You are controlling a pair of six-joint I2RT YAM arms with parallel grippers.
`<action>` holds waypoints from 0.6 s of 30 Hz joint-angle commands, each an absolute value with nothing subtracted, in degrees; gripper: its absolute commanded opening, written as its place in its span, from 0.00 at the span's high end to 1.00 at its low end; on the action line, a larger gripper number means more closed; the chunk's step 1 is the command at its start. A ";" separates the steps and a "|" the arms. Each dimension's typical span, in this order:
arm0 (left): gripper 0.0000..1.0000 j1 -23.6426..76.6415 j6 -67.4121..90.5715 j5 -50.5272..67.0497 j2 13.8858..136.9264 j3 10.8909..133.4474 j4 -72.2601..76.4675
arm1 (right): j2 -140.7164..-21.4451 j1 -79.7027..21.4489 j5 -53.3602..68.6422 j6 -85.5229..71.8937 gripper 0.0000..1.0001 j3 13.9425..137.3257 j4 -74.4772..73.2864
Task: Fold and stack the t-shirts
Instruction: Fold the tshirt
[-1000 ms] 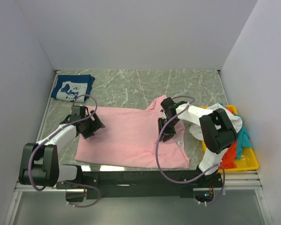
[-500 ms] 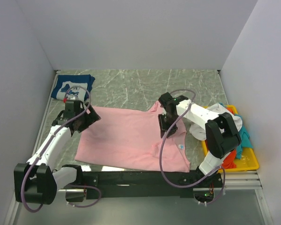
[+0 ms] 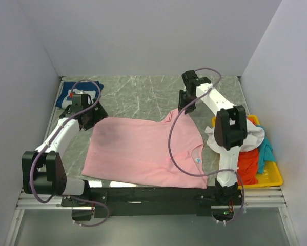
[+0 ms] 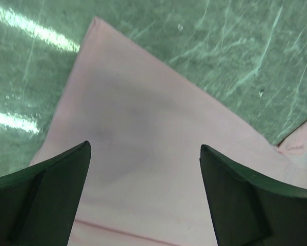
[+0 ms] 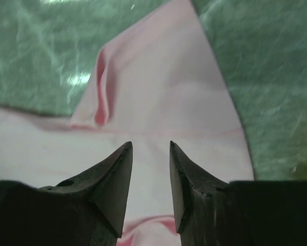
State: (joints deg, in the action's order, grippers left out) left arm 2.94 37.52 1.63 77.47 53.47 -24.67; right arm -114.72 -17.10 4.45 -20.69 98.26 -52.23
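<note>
White links (image 3: pixel 61 137) with black joints (image 3: pixel 230 128), looping purple cables (image 3: pixel 170 148), and dark tapered fingers (image 5: pixel 112 179).

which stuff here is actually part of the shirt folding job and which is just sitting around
Part of the job: pink t-shirt spread flat; navy t-shirt at the far left corner; white t-shirt, orange-red t-shirt and teal t-shirt heaped in the yellow tray.
Just lying about: the yellow tray itself; the green marbled table.
</note>
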 commanded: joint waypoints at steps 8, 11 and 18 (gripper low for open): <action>0.08 0.62 35.33 2.20 82.79 60.03 -22.15 | -127.35 -13.80 -2.11 -21.71 0.58 111.27 -47.99; 0.08 0.44 35.33 2.55 84.02 60.82 -22.59 | -127.88 -12.83 -1.58 -21.10 0.57 110.74 -45.71; 0.08 0.53 35.24 2.20 85.34 61.61 -23.90 | -132.01 -11.69 1.13 -18.37 0.57 114.25 -45.26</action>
State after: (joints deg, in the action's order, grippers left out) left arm 0.67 36.36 1.69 85.38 59.09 -23.64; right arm -129.40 -12.12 0.05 -20.18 110.67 -46.89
